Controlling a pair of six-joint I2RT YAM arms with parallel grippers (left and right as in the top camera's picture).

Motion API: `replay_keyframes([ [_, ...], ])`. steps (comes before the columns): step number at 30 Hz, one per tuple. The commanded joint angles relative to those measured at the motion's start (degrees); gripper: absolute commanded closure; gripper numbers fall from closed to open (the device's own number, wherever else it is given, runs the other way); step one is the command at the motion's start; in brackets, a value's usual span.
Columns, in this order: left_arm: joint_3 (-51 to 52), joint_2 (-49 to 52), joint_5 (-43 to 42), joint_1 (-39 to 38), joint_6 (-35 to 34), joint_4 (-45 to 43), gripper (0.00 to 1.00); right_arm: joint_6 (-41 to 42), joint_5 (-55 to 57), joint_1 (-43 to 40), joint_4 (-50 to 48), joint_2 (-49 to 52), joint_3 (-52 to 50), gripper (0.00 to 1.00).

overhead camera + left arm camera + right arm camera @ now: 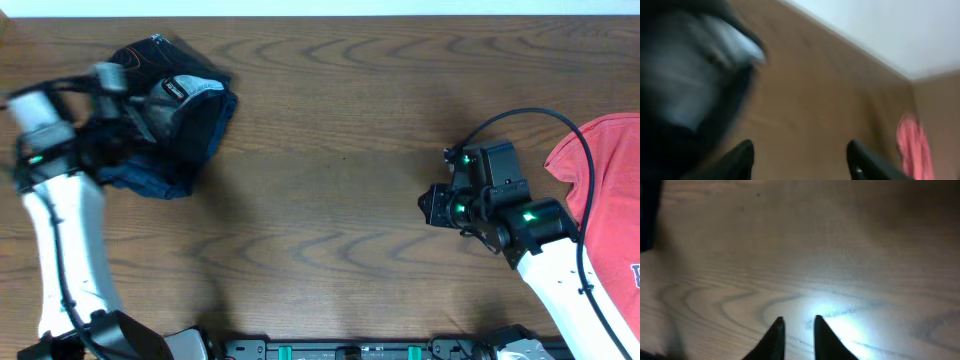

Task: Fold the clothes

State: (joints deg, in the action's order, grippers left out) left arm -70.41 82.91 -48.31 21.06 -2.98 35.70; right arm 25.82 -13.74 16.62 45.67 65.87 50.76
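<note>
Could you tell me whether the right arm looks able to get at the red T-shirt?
Probably yes: the red T-shirt lies close beside that arm, but the right gripper faces away and must turn round.

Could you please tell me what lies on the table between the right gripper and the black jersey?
Nothing: the overhead view shows only bare wooden table between the right gripper and the black jersey.
</note>
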Motion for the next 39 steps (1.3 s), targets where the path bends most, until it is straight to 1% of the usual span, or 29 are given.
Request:
replay_keyframes([
  [1, -0.44, -5.11, 7.54, -9.81, 12.22, 5.33, 0.33, -3.06, -0.44, 0.26, -1.16, -1.01, 0.94, 0.76],
  [3, -0.44, -8.28, 16.7, -17.03, 14.49, 9.2, 0.32, -5.81, -0.79, 0.26, -1.77, -1.77, 2.51, 0.73],
  [4, -0.44, -9.81, 20.22, -20.28, 14.56, 10.34, 0.31, -7.3, -0.76, 0.26, -1.86, -2.23, 3.54, 0.71],
  [7, -0.44, -14.95, 26.27, -28.35, 14.53, 13.16, 0.25, -11.39, -0.72, 0.26, -1.97, -4.02, 7.39, 0.63],
  [8, -0.44, -17.07, 28.65, -30.8, 14.49, 14.45, 0.19, -12.63, -0.72, 0.26, -1.97, -4.76, 8.9, 0.59],
  [9, -0.44, -18.88, 30.75, -32.48, 14.16, 15.58, 0.05, -13.22, -0.72, 0.26, -1.97, -5.42, 10.16, 0.57],
  [10, -0.44, -20.74, 33.09, -33.77, 12.83, 16.72, 0.01, -13.31, -0.72, 0.26, -1.95, -6.03, 11.41, 0.53],
  [13, -0.44, -26.45, 39.08, -35.47, 9.18, 20.68, 0.02, -13.29, -1.22, 0.26, -1.97, -7.96, 14.84, 0.45],
  [16, -0.44, -31.63, 41.62, -35.5, 8.96, 24.04, 0.02, -15.74, -2.14, 0.26, -1.9, -9.73, 16.63, 0.39],
  [18, -0.44, -34.64, 43.17, -35.5, 8.94, 25.38, 0.02, -18.51, -3.5, 0.26, -1.62, -11.47, 16.81, 0.28],
  [20, -0.44, -36.74, 43.45, -35.5, 8.94, 26.25, 0.02, -18.6, -3.69, 0.26, -0.98, -12.96, 16.81, 0.16],
  [21, -0.44, -37.7, 43.45, -35.5, 8.94, 26.6, 0.02, -18.6, -3.67, 0.26, -0.61, -13.62, 16.81, 0.01],
  [25, -0.44, -39.69, 43.45, -35.5, 8.92, 27.26, 0.02, -18.58, -3.69, 0.26, -0.22, -15.02, 16.81, 0.01],
  [33, -0.44, -39.82, 43.45, -35.5, 8.92, 27.26, 0.02, -18.16, -3.69, 0.26, 0.7, -15.23, 16.79, 0.01],
  [37, -0.44, -39.82, 43.45, -35.5, 8.92, 27.26, 0.02, -15.23, -7.58, 0.28, 1.97, -15.26, 16.79, 0.01],
  [39, -0.44, -39.82, 43.45, -35.5, 8.94, 27.28, 0.02, -16.76, -7.37, 0.26, 3.17, -15.26, 16.79, 0.01],
])
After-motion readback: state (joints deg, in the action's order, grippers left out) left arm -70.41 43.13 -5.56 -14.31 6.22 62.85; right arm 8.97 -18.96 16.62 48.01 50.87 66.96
